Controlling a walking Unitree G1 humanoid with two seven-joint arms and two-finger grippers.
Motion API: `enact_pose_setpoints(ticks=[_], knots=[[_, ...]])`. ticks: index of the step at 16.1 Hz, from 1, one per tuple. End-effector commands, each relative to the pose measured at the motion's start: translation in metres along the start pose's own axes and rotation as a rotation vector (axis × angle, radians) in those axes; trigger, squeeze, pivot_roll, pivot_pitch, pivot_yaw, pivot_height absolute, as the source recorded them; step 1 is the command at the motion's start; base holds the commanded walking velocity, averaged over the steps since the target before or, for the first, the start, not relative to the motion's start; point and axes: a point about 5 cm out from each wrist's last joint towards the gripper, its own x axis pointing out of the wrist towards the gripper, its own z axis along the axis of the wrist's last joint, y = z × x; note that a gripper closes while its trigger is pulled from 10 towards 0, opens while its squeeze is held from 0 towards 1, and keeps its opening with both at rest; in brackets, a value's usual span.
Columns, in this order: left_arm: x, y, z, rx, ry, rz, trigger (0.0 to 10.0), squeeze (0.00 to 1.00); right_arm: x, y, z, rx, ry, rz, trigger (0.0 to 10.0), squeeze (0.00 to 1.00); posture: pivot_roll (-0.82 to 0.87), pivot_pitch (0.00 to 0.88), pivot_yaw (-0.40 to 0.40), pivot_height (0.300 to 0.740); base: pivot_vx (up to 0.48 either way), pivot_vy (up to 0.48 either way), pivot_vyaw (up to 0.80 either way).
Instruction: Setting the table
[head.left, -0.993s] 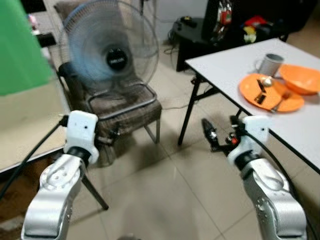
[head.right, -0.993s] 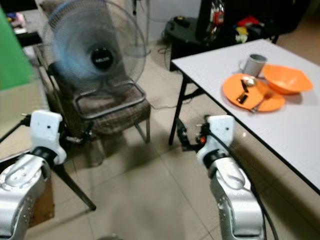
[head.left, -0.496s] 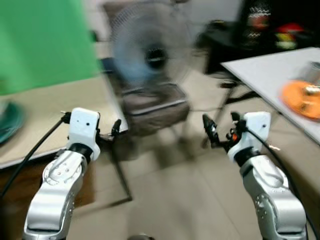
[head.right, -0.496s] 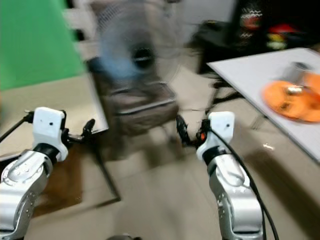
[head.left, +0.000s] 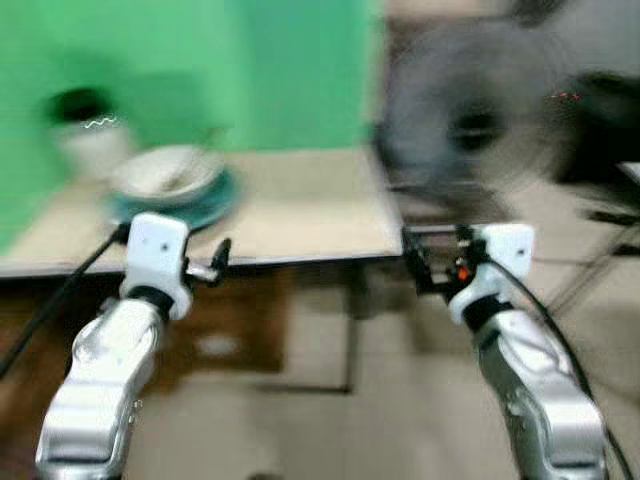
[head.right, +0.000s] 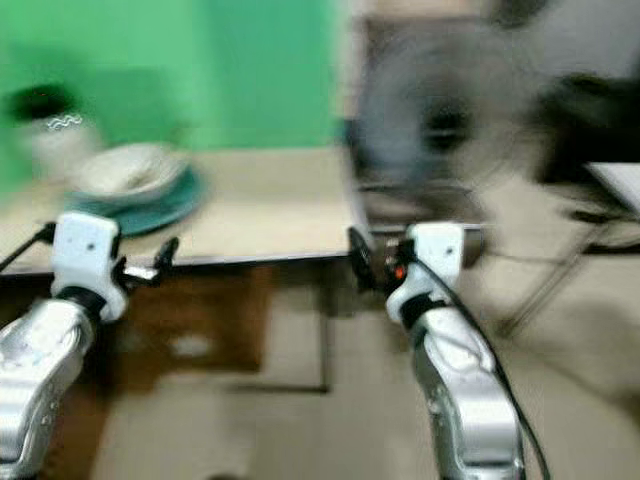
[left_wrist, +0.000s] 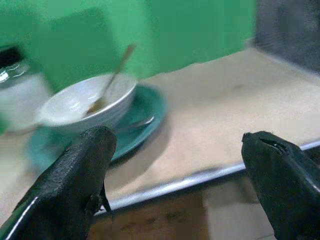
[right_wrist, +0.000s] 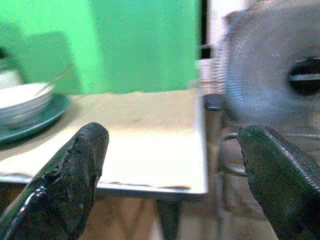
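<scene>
A white bowl (head.left: 165, 172) with a spoon (left_wrist: 112, 77) in it sits on a teal plate (head.left: 205, 208) at the left of a beige table (head.left: 310, 215). A white jar with a dark lid (head.left: 88, 140) stands behind them. My left gripper (head.left: 218, 262) hangs open just before the table's front edge, right of the plate. My right gripper (head.left: 432, 268) is open at the table's right corner. Both hold nothing. In the left wrist view the bowl (left_wrist: 87, 102) and plate (left_wrist: 142, 125) lie ahead behind the left finger. The whole scene is blurred.
A green wall (head.left: 200, 70) backs the beige table. A standing fan (head.left: 475, 125) on a chair is at the right, also in the right wrist view as the fan (right_wrist: 280, 75). Tiled floor (head.left: 330, 430) lies below between my arms.
The camera has swung left: the orange dishes on the white table have left the picture, the fan has slid right, and the beige table with bowl and plate has come in. Both grippers stay open.
</scene>
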Motion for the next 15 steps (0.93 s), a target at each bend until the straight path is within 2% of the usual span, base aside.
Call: enact_pose_setpoints(ticks=[1,2,6,8,10,13,15], knots=[[-0.0007,0.0022,0.0038,0.019,-0.014,0.003,10.0,0.00,0.0009,0.0001,0.0008,0.008,-0.008,-0.006,10.0,1.00,0.11,0.000,0.027,0.740,0.000,0.000,0.80],[0.0001,0.0041,0.0038,0.022,-0.024,0.026,10.0,0.00,0.0012,-0.0007,0.0000,0.007,-0.007,-0.011,10.0,1.00,0.10,0.000,0.029,0.740,0.000,0.000,0.80],[0.0008,0.0049,0.0069,0.001,-0.044,0.039,10.0,0.00,0.0008,-0.0042,-0.0024,0.025,0.003,-0.036,10.0,1.00,0.11,0.000,0.021,0.740,0.000,0.000,0.00],[0.0010,0.0005,0.0056,0.037,-0.039,0.009,10.0,0.00,0.0022,-0.0039,0.0003,0.028,-0.007,-0.036,10.0,1.00,0.11,0.000,0.019,0.740,0.000,0.000,0.00],[0.0001,-0.0002,0.0051,0.026,-0.044,0.003,10.0,0.00,0.0033,-0.0020,0.0005,0.033,-0.012,-0.038,10.0,0.95,0.12,0.000,0.017,0.740,0.000,0.000,0.00],[0.0016,-0.0008,0.0062,0.031,-0.050,-0.008,10.0,0.00,0.0039,-0.0013,0.0000,0.029,-0.013,-0.046,10.0,0.94,0.11,0.000,0.020,0.740,0.261,0.000,0.00],[0.0026,-0.0023,0.0067,0.028,-0.051,-0.019,10.0,0.00,0.0041,-0.0029,0.0012,0.034,-0.019,-0.058,10.0,0.90,0.11,0.000,0.025,0.740,0.274,0.000,0.00]])
